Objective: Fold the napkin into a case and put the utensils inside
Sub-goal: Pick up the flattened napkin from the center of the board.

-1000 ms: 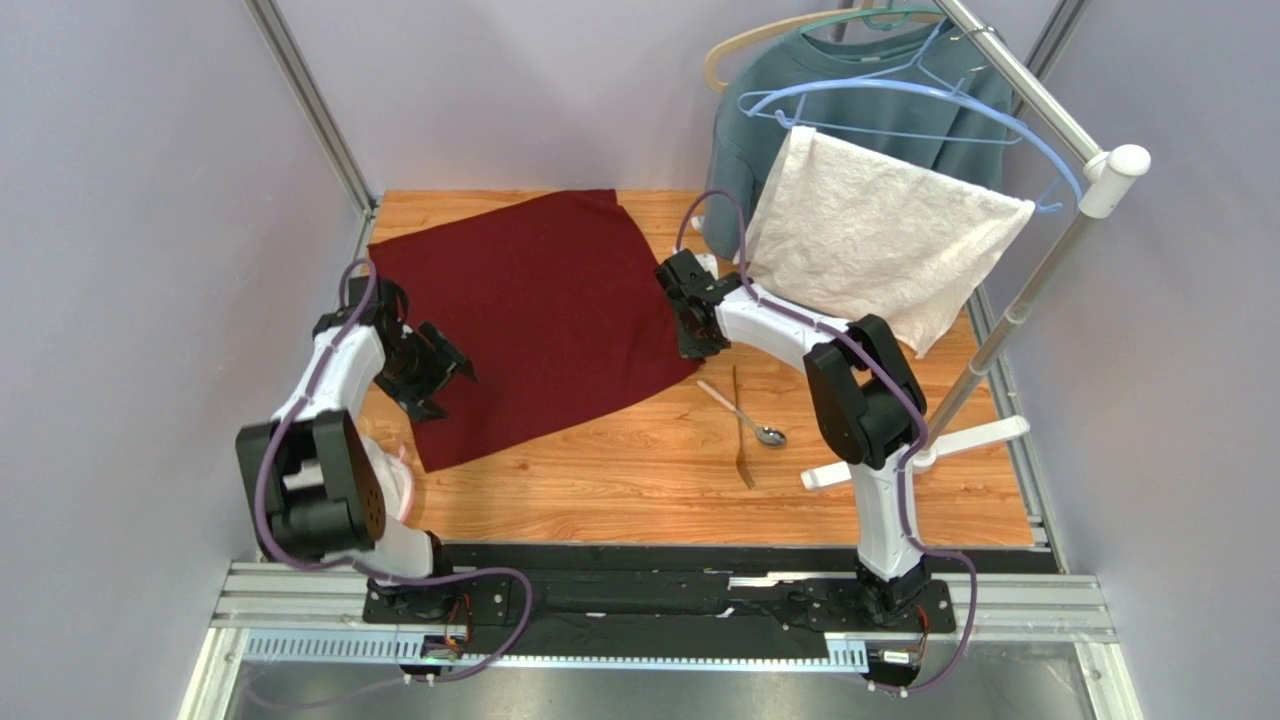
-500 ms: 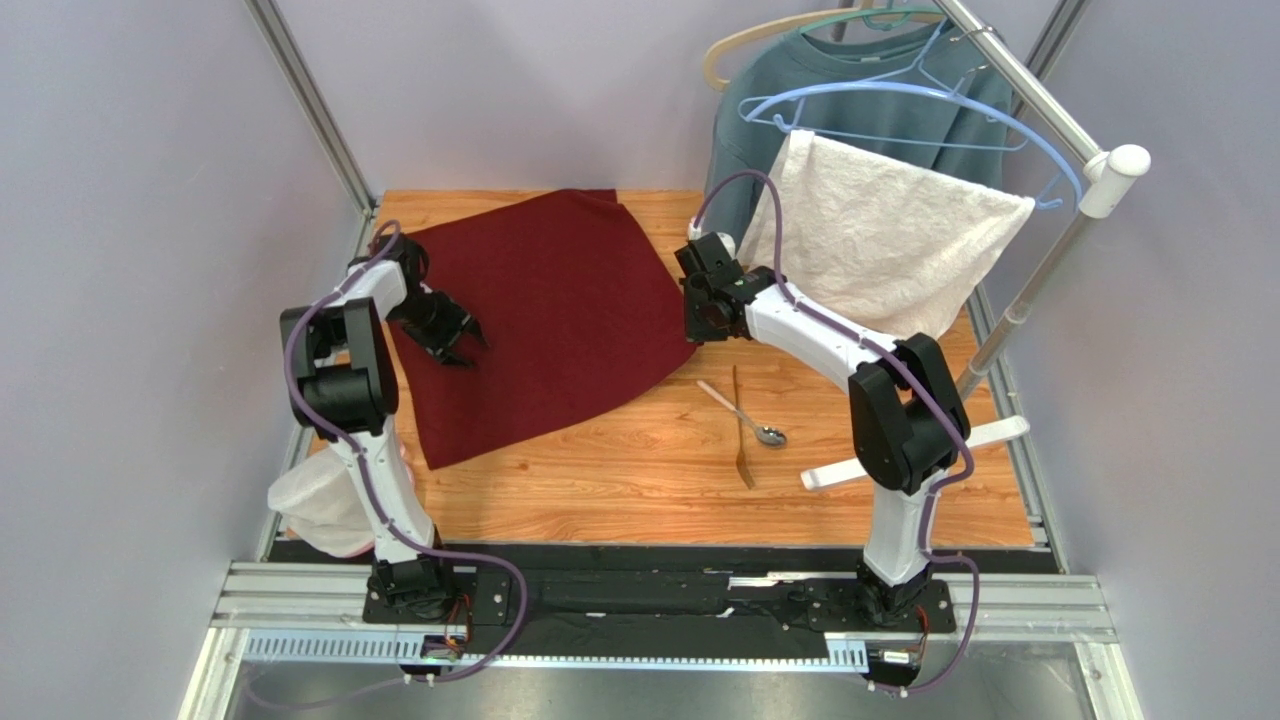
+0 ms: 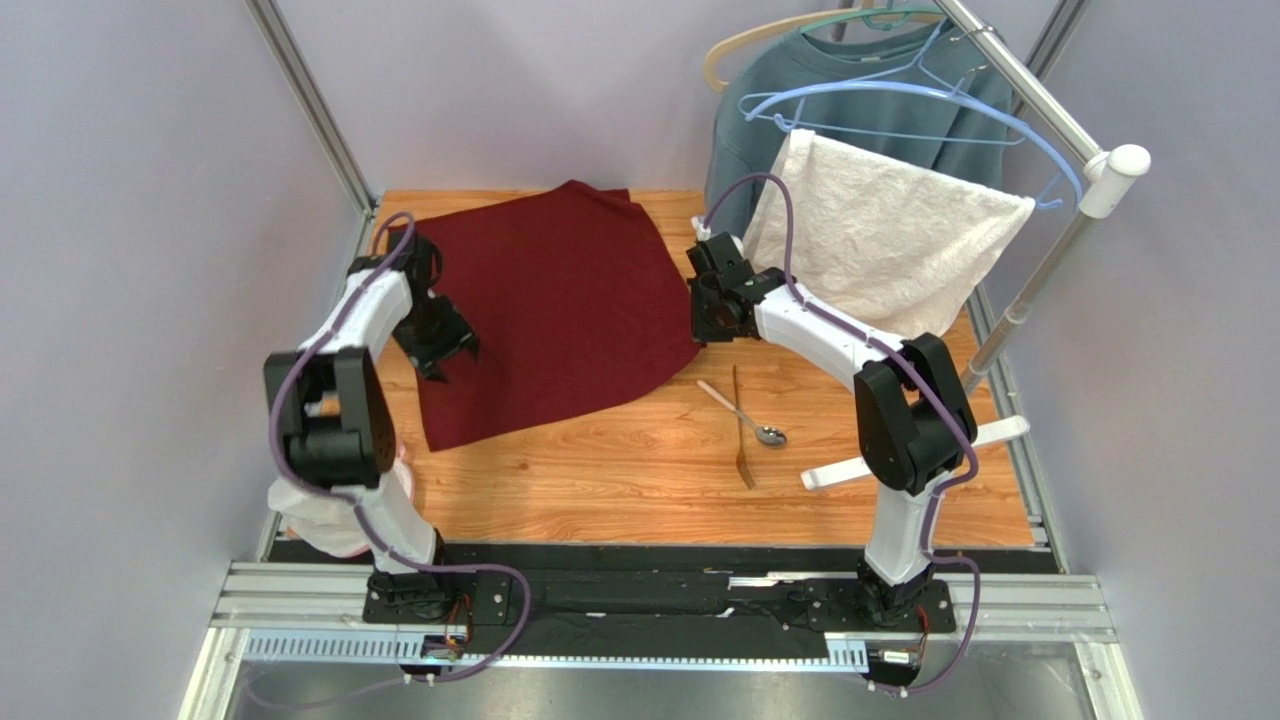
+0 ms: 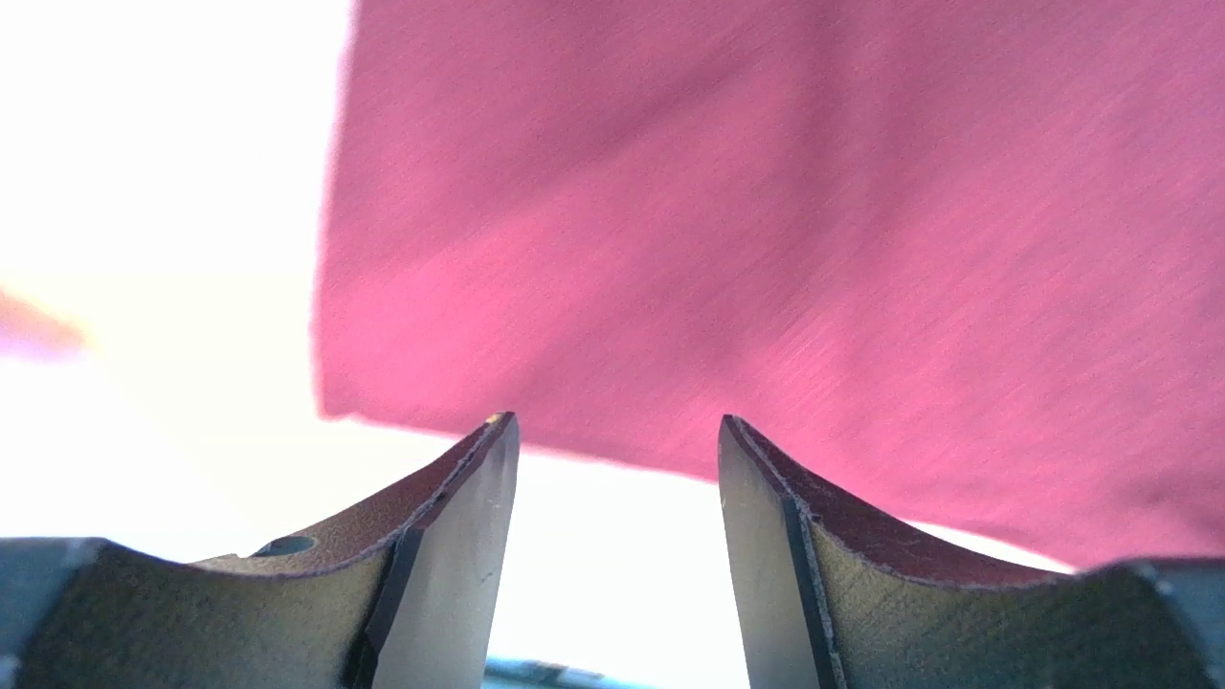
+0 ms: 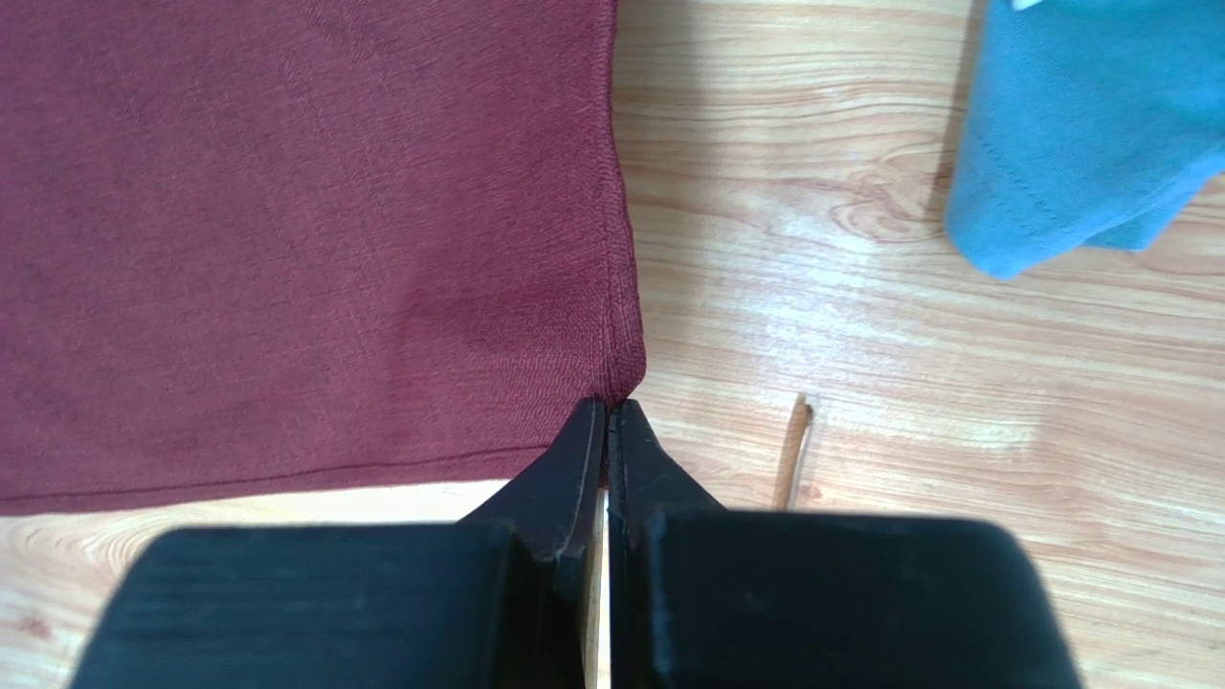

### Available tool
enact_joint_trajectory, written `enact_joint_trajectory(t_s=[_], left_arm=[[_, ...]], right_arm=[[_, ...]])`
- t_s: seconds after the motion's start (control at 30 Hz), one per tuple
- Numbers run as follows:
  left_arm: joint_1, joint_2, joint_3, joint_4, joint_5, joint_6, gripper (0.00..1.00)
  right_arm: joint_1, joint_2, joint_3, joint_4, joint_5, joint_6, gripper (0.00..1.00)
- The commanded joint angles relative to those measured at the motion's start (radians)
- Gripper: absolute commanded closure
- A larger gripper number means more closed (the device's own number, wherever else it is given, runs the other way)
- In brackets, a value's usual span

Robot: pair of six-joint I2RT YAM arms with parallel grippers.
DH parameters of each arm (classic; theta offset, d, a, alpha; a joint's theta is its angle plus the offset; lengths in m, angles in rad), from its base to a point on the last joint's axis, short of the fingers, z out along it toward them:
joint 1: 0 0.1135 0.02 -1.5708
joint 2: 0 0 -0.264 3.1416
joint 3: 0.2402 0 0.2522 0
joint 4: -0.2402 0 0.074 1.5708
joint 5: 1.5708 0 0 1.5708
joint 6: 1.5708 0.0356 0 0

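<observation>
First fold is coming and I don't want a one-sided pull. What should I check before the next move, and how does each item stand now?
1. The right gripper pinches the napkin corner: ok, jaws shut on it.
2. The left gripper holds the napkin: not ok, jaws open, cloth edge beyond them.
3. The napkin lies spread, unfolded: ok.
4. The spoon and fork lie off the cloth: ok, on bare table by its right corner.
5. The towel clears the right arm: cannot tell, they overlap in the top view.
</observation>
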Motion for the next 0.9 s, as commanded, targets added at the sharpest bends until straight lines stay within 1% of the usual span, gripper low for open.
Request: enact_joint_trajectory(t_s=[0.0, 0.03, 0.1, 0.13, 0.23, 0.27, 0.4, 0.43, 0.5, 0.6, 0.67, 0.7, 0.73, 0.87], left_arm=[[0.040, -0.195, -0.152, -0.109, -0.150, -0.006, 0.38], [0.049, -0.226, -0.177, -0.110, -0.128, -0.008, 0.39], [0.089, -0.241, -0.242, -0.101, -0.130, -0.017, 0.40], [0.107, -0.248, -0.261, -0.084, -0.106, -0.017, 0.42], [0.154, -0.234, -0.296, -0.031, -0.057, -0.026, 0.44], [0.155, -0.226, -0.298, -0.003, -0.051, -0.025, 0.44], [0.161, -0.186, -0.310, 0.011, -0.063, -0.028, 0.43], [0.166, -0.174, -0.315, 0.010, -0.081, -0.035, 0.40], [0.183, -0.168, -0.341, 0.032, -0.078, -0.046, 0.41], [0.193, -0.153, -0.364, 0.059, -0.054, -0.057, 0.50], [0.195, -0.140, -0.367, 0.048, -0.067, -0.060, 0.58], [0.200, -0.139, -0.370, 0.042, -0.075, -0.069, 0.60], [0.203, -0.143, -0.375, 0.042, -0.077, -0.072, 0.61], [0.201, -0.154, -0.390, 0.052, -0.086, -0.077, 0.62]], right_arm=[[0.001, -0.028, 0.012, 0.044, -0.030, -0.005, 1.00], [-0.001, -0.029, 0.015, 0.047, -0.037, -0.006, 1.00], [0.001, -0.035, 0.009, 0.052, -0.047, -0.006, 1.00], [0.001, -0.040, 0.004, 0.057, -0.053, -0.003, 1.00], [0.001, -0.051, -0.010, 0.075, -0.063, -0.003, 1.00], [0.001, -0.052, -0.011, 0.075, -0.062, -0.005, 1.00], [0.001, -0.057, -0.017, 0.072, -0.056, -0.011, 1.00], [0.001, -0.060, -0.017, 0.074, -0.053, -0.011, 1.00], [0.001, -0.068, -0.019, 0.074, -0.057, -0.012, 1.00], [0.001, -0.075, -0.027, 0.083, -0.060, -0.011, 1.00], [0.001, -0.072, -0.022, 0.078, -0.059, -0.011, 1.00], [0.001, -0.071, -0.021, 0.075, -0.056, -0.012, 1.00], [-0.001, -0.071, -0.019, 0.077, -0.053, -0.014, 1.00], [0.001, -0.071, -0.019, 0.080, -0.056, -0.012, 1.00]])
